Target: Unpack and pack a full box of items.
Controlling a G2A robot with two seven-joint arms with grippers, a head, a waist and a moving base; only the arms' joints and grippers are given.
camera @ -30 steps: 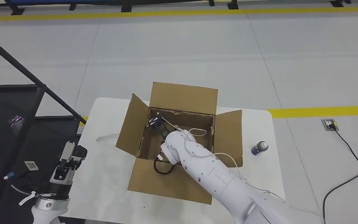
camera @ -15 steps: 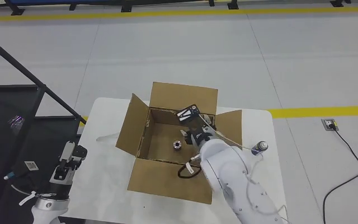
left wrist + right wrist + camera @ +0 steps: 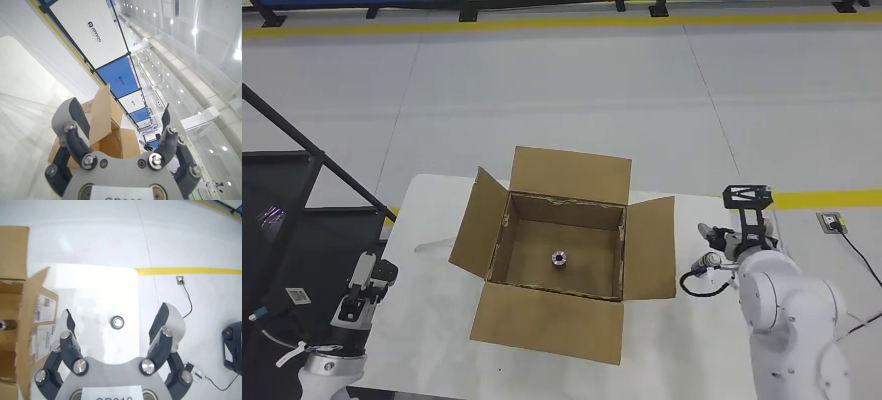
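An open cardboard box (image 3: 572,163) stands mid-table with its flaps spread. On its floor lies one small metal cylinder (image 3: 558,260), which the right wrist view catches past a flap (image 3: 7,325). My right gripper (image 3: 716,245) hangs open over the right end of the table. A small round metal can (image 3: 116,322) stands on the table directly below, between its fingers (image 3: 160,317) and apart from them. At the table's left edge my left gripper (image 3: 369,280) (image 3: 121,117) points upward and is open with nothing in it. The box (image 3: 117,140) lies beyond it.
The white table (image 3: 442,330) has bare room left and right of the box; its right edge (image 3: 138,306) runs close beside the can. A black rack (image 3: 282,200) stands off the left side. On the floor to the right lie a socket (image 3: 830,222) and cable.
My right arm has lifted out of the box and swung right to hang above the can. The cylinder in the box is now uncovered. The left arm has not moved.
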